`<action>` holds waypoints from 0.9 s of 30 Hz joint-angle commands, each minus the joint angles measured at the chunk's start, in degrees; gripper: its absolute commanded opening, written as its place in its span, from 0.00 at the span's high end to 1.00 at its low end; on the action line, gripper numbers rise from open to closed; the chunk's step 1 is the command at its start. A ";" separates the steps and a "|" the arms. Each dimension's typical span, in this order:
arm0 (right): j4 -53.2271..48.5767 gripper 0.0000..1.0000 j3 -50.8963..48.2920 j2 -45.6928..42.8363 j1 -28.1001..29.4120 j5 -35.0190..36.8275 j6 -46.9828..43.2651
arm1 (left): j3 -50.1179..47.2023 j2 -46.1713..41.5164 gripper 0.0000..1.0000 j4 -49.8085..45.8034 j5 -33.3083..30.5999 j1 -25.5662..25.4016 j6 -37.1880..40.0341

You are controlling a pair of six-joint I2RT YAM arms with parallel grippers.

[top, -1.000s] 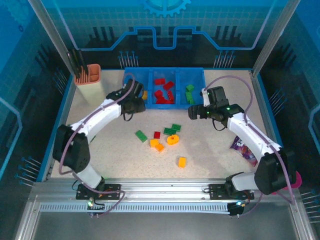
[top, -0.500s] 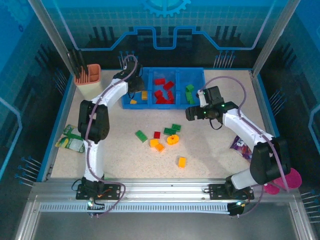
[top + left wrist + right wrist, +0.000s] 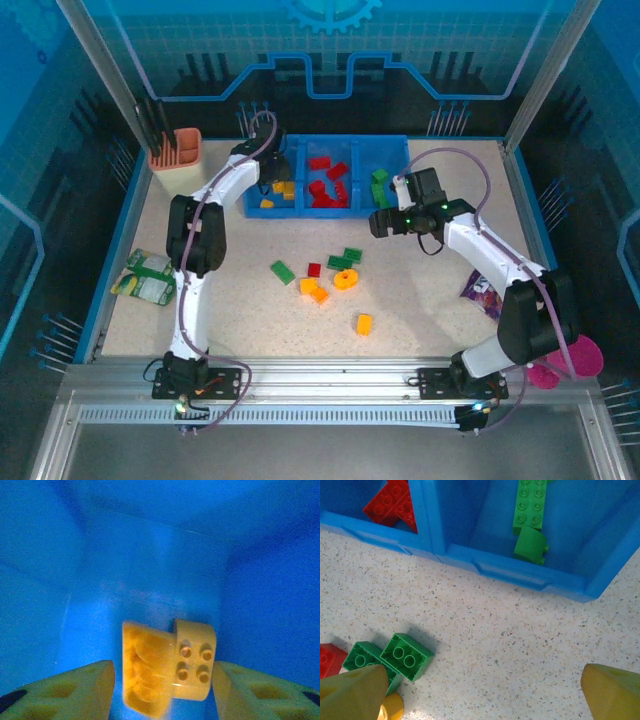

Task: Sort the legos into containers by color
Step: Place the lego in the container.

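The blue tray [image 3: 300,146] has three compartments: yellow bricks [image 3: 284,188] on the left, red bricks [image 3: 326,184] in the middle, green bricks [image 3: 380,186] on the right. My left gripper [image 3: 272,181] hangs open over the left compartment. In its wrist view two yellow bricks [image 3: 170,667] lie between its spread fingers [image 3: 85,692], the orange-tinted one blurred. My right gripper [image 3: 383,222] is open and empty above the table, in front of the tray. Its wrist view shows a green brick [image 3: 407,656] at the lower left. Loose green [image 3: 282,271], red [image 3: 314,269], orange [image 3: 313,290] and round yellow [image 3: 345,279] pieces lie mid-table.
A tan cup [image 3: 177,160] stands at the back left. A green packet [image 3: 145,278] lies beside the left arm. A purple packet [image 3: 483,295] and a pink cup [image 3: 570,360] sit on the right. One orange brick [image 3: 364,323] lies apart, nearer the front.
My left arm swung from in front of the tray to over its left compartment, where more yellow now lies. My right gripper drifted slightly left.
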 commanded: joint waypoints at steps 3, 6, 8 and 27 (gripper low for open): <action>-0.71 0.00 1.59 -0.85 0.88 0.32 -0.49 | -3.39 -9.12 0.41 -1.02 1.63 0.40 1.62; -0.74 0.00 0.82 -2.57 0.96 0.22 -0.20 | -11.66 -17.64 0.41 0.35 2.13 -0.63 1.40; -0.23 0.00 -0.19 -3.65 0.96 0.21 -0.02 | -17.48 -23.09 0.41 -0.03 1.61 -1.99 1.38; 1.89 0.00 -1.78 -3.71 0.97 -1.49 0.03 | -42.18 -30.10 0.38 -2.55 0.70 -24.87 -2.60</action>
